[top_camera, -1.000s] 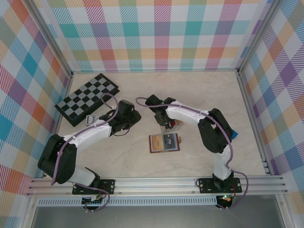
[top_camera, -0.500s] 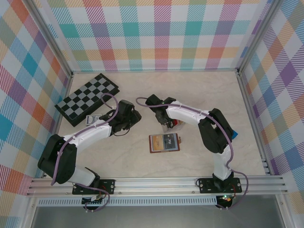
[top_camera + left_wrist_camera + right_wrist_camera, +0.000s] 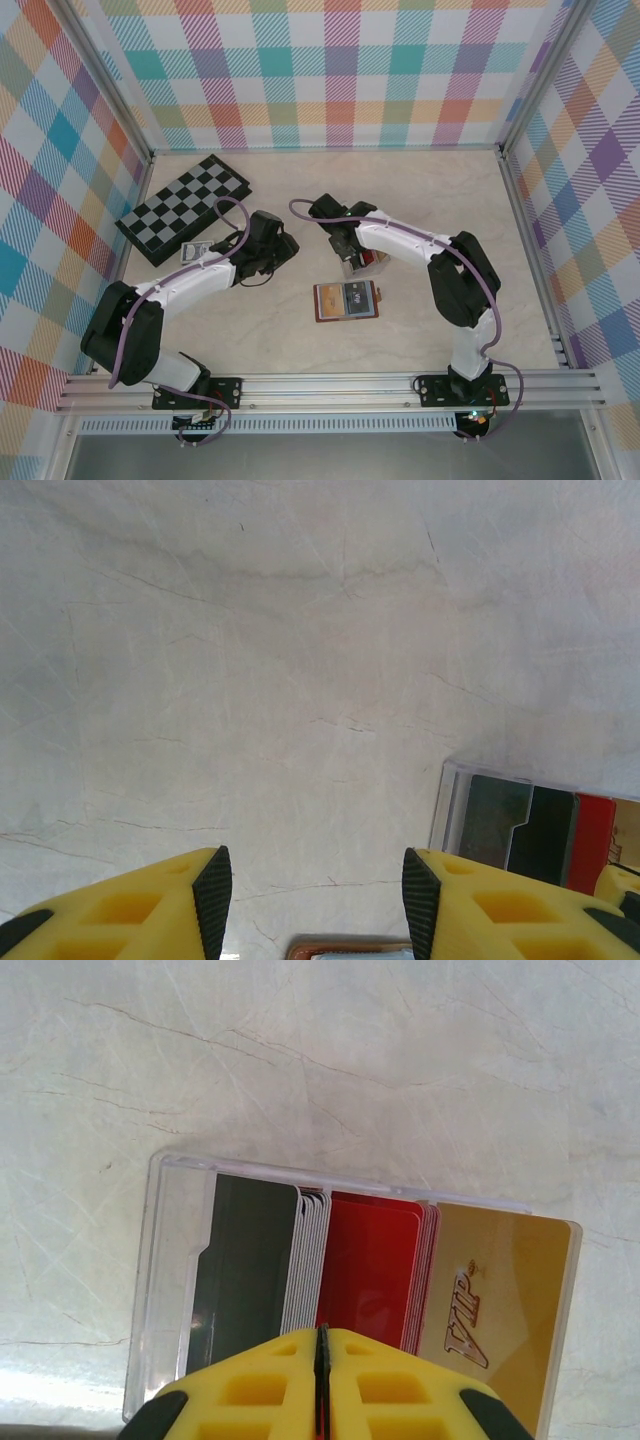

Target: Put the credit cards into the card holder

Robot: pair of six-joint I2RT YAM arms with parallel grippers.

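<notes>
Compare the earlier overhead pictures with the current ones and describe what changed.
The right arm's elbow swung slightly outward; the right end effector stayed over the clear tray of credit cards, fingers now pressed together. The left end effector, card holder and chessboard stayed put.

left gripper [image 3: 315, 900]: jaws apart, arm reaching forward | right gripper [image 3: 322, 1360]: jaws pressed together, pointing down

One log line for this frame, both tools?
left tool: open, empty, above table | right tool: shut, over credit cards in clear tray | card holder: on table
</notes>
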